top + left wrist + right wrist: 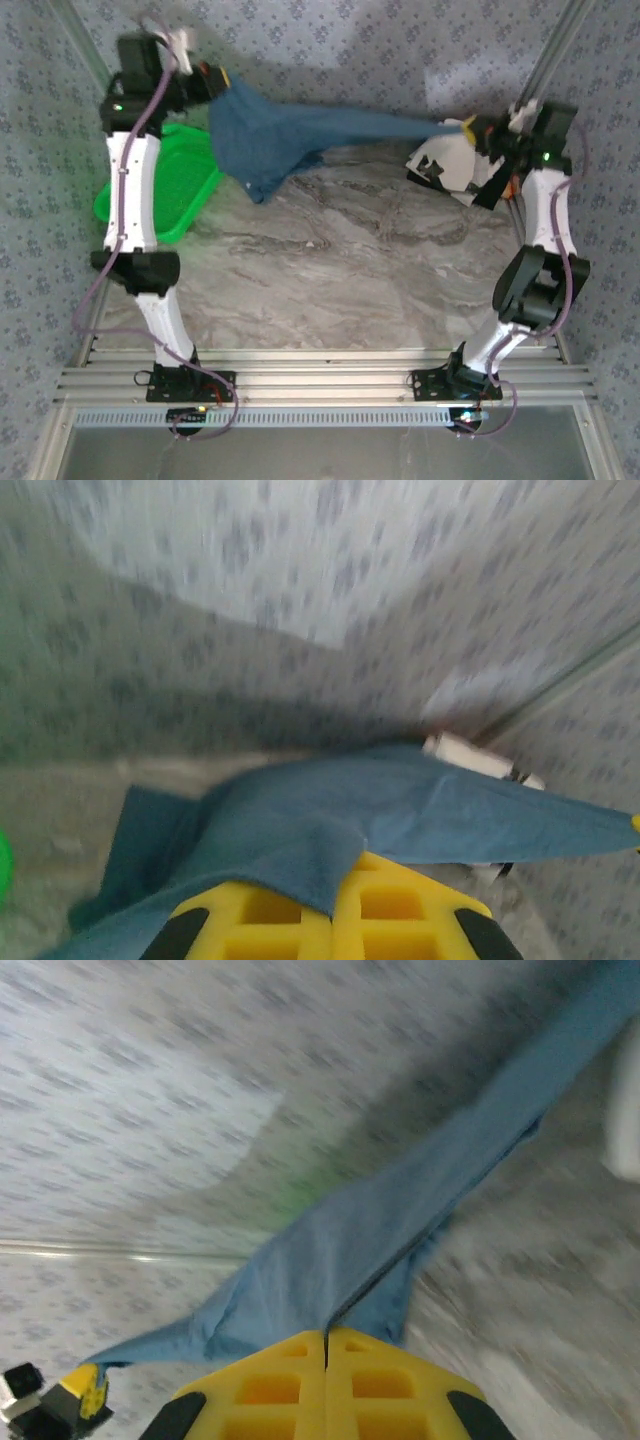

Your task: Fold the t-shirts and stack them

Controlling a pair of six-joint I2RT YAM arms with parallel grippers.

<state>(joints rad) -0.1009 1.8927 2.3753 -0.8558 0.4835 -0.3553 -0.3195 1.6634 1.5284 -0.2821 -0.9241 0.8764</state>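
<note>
**Above the desk (330,280), dusty-blue t-shirt (270,135) pulled taut**

Left pincer (208,80) and right pincer (468,126) each clench one end, airborne beside the folded stack (450,165). Spreading step, I judge; next calls for lowering it evenly, flat.

I can read no writing anywhere around me: no label, brand, number or sign. The black patches on the folded white t-shirt (449,158) are too small and blurred for me to tell whether any of them are letters.
</note>
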